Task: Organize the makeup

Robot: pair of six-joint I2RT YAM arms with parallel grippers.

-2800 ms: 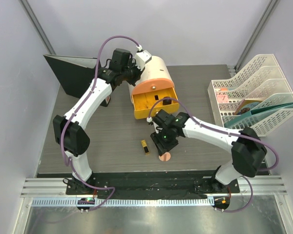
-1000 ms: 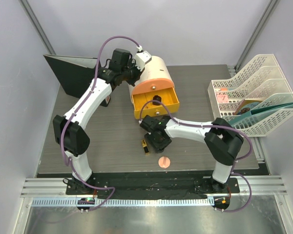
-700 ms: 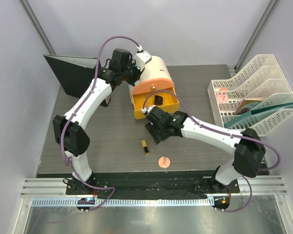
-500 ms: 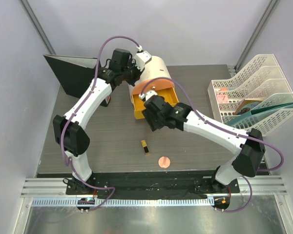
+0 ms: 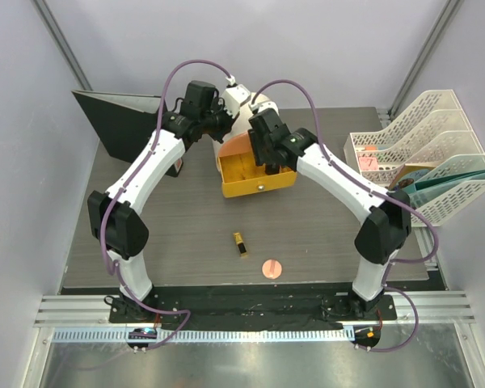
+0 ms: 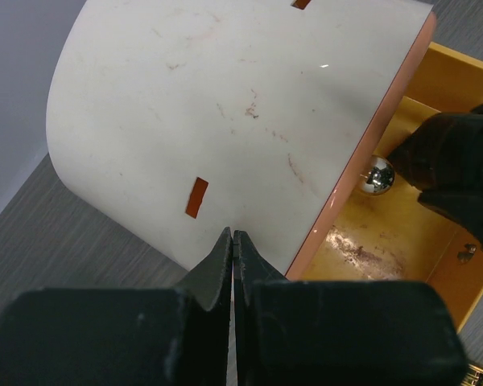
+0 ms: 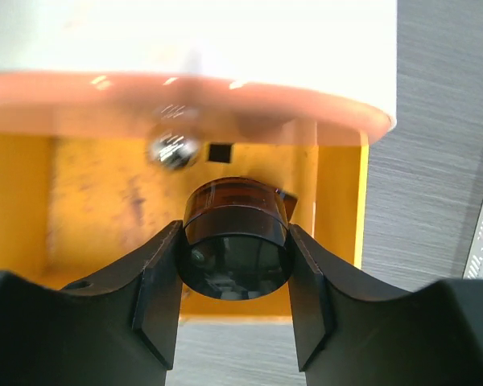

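My right gripper (image 7: 235, 273) clamps a small black jar (image 7: 235, 233) between its two matte black fingers. The jar is round and glossy, with a brownish translucent band around its top. It hangs over the open yellow drawer (image 7: 88, 209) of the box (image 6: 225, 104), close to the drawer's right wall in my wrist view. The drawer floor is scuffed, and a shiny metal knob (image 7: 174, 149) shows just below the box's orange rim. The box's shell is smooth, cream and curved, with faint stains. My left gripper (image 6: 232, 257) is pressed shut on nothing, its tips at the shell's lower edge. On the grey wood-grain table (image 5: 186, 226) lie the black-gold lipstick (image 5: 240, 243) and the flat round pink compact (image 5: 271, 267) — near each other but not touching, with bare table between them and the drawer.
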